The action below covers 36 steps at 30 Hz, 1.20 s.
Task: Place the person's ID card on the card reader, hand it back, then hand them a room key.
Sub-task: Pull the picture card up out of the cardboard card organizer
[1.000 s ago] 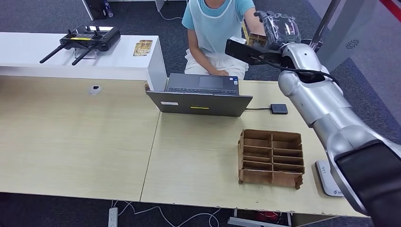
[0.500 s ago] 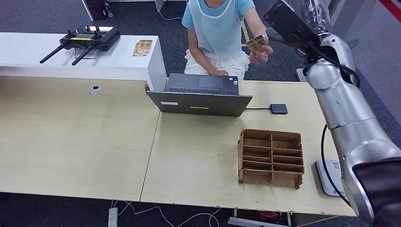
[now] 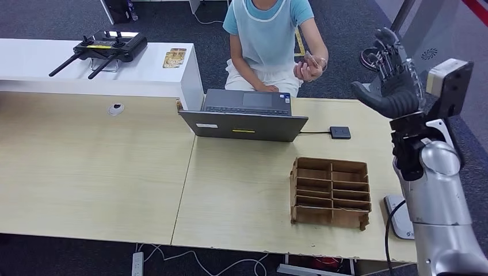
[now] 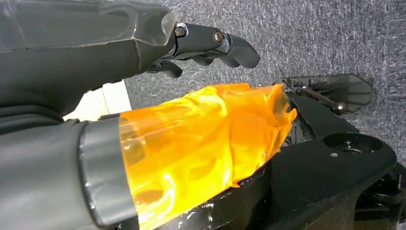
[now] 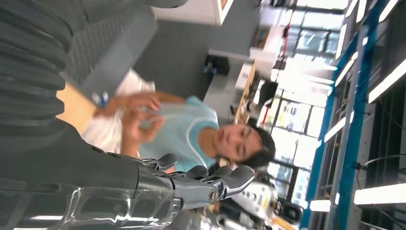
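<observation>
Right hand (image 3: 393,80) raised, fingers apart, holding nothing

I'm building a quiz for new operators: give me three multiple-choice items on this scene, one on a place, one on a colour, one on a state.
1. Where does the cardboard organizer stand?
A. on the white counter
B. on the desk, nearer the robot than the laptop
C. on the floor

2. What colour is the person's top?
A. light blue
B. red
C. black

3. What is the right robot hand doing?
A. pressing the laptop
B. gripping the organizer
C. raised, holding nothing

Key: 1 B, it sits on the desk in front of the laptop. 2 A, the shirt is plainly light blue. 3 C, its fingers are apart in the air, while the person's hand holds the card.
</observation>
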Available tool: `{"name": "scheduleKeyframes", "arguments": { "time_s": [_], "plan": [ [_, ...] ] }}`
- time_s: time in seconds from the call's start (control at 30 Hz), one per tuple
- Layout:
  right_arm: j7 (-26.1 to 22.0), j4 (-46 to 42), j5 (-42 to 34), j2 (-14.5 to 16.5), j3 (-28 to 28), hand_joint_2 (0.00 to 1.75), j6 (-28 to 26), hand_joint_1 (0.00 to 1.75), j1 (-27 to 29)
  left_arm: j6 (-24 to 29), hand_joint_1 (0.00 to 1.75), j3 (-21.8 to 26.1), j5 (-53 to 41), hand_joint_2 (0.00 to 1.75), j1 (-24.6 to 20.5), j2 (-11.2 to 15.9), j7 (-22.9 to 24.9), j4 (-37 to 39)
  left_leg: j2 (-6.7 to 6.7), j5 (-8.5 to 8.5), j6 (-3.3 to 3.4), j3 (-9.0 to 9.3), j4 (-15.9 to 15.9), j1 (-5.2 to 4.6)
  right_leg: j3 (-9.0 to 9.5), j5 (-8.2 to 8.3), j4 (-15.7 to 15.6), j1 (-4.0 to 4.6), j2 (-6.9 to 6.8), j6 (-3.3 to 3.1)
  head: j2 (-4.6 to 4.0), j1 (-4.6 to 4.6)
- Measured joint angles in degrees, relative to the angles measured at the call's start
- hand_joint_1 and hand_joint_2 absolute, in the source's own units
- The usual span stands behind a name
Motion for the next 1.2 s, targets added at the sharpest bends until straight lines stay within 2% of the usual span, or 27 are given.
{"name": "scheduleKeyframes", "arguments": {
  "time_s": [0.1, 0.2, 0.23, 0.33, 0.37, 0.53, 0.8, 0.9, 1.0, 1.13, 1.2],
  "plan": [
    [-1.92, -4.33, -5.11, 0.25, -2.39, 1.75, 2.2, 0.0, 8.82, 0.25, 0.0, 0.02, 0.8, 0.0, 0.03, -0.16, -0.15, 0.0, -0.12, 0.0, 0.0, -0.03, -0.01, 0.01, -0.01, -0.03, 0.0, 0.0, -0.1, 0.0, 0.0, 0.0],
    [-5.28, -10.18, -6.67, 0.85, -4.06, 1.75, 2.99, 0.0, 18.43, 0.42, 0.0, 0.15, 2.01, 0.0, 0.14, -0.32, -0.71, 0.0, -0.21, -0.02, -0.01, -0.07, -0.03, 0.02, -0.02, -0.08, 0.0, 0.02, -0.19, -0.01, 0.01, 0.02],
    [-6.32, -12.31, -6.5, 1.11, -4.52, 1.31, 2.88, 0.0, 21.53, 0.51, 0.0, 0.24, 2.38, 0.0, 0.23, -0.38, -0.9, 0.0, -0.21, -0.03, -0.02, -0.08, -0.04, 0.02, -0.03, -0.1, 0.0, 0.02, -0.21, -0.02, 0.01, 0.01],
    [-8.36, -18.63, -5.41, 2.08, -5.97, 1.31, 2.32, 0.0, 29.89, 0.83, 0.0, 0.56, 3.37, 0.0, 0.51, -0.57, -1.21, 0.0, -0.18, -0.07, -0.06, -0.09, -0.06, 0.02, -0.07, -0.15, 0.0, 0.02, -0.19, -0.05, 0.01, 0.0],
    [-8.88, -20.55, -4.76, 2.45, -6.45, 1.75, 1.97, 0.0, 32.31, 0.92, 0.0, 0.66, 3.65, 0.0, 0.57, -0.63, -1.29, 0.0, -0.18, -0.08, -0.07, -0.1, -0.07, 0.02, -0.08, -0.16, 0.0, 0.02, -0.19, -0.06, 0.01, 0.0],
    [-11.42, -28.51, 0.53, 4.97, -7.57, 1.75, -1.39, 0.0, 42.62, 1.57, 0.0, 1.36, 4.74, 0.0, 0.85, -0.83, -1.7, 0.01, -0.13, -0.09, -0.08, -0.1, -0.09, 0.02, -0.1, -0.19, 0.0, 0.02, -0.15, -0.08, -0.01, 0.01],
    [-13.62, -33.62, 8.3, 7.57, -7.23, 1.75, -6.85, 0.0, 51.6, 2.11, 0.0, 1.58, 5.21, 0.0, 0.94, -1.01, -1.66, 0.02, -0.08, -0.09, -0.08, -0.08, -0.09, 0.01, -0.08, -0.18, 0.0, 0.01, -0.1, -0.08, 0.01, 0.01],
    [-13.65, -34.24, 13.73, 8.2, -6.74, 1.75, -11.69, 0.0, 53.61, 2.28, 0.0, 1.57, 5.43, 0.0, 0.95, -1.08, -1.66, 0.09, -0.08, -0.09, -0.08, -0.07, -0.09, 0.01, -0.08, -0.18, 0.0, 0.0, -0.1, -0.08, 0.01, 0.01],
    [-12.1, -34.42, 23.16, 8.48, -6.09, 1.75, -20.09, 0.0, 55.37, 2.46, 0.0, 1.57, 5.61, 0.0, 0.97, -1.13, -1.65, 0.31, -0.08, -0.09, -0.08, -0.07, -0.09, 0.01, -0.08, -0.18, 0.0, 0.0, -0.1, -0.08, 0.01, 0.0],
    [-7.4, -34.42, 37.1, 8.45, -4.87, 1.75, -32.44, 0.0, 57.47, 2.47, 0.0, 1.57, 5.78, 0.0, 0.99, -1.1, -1.63, 0.48, -0.07, -0.09, -0.09, -0.08, -0.09, 0.01, -0.09, -0.18, 0.0, 0.0, -0.09, -0.08, -0.01, 0.0],
    [-4.99, -34.41, 41.77, 8.16, -4.03, 1.75, -36.96, 0.0, 58.29, 2.45, 0.0, 1.57, 5.8, 0.0, 1.0, -1.1, -1.6, 0.48, -0.04, -0.09, -0.09, -0.08, -0.09, 0.01, -0.09, -0.18, 0.0, 0.0, -0.07, -0.08, 0.0, 0.0]
  ]
}}
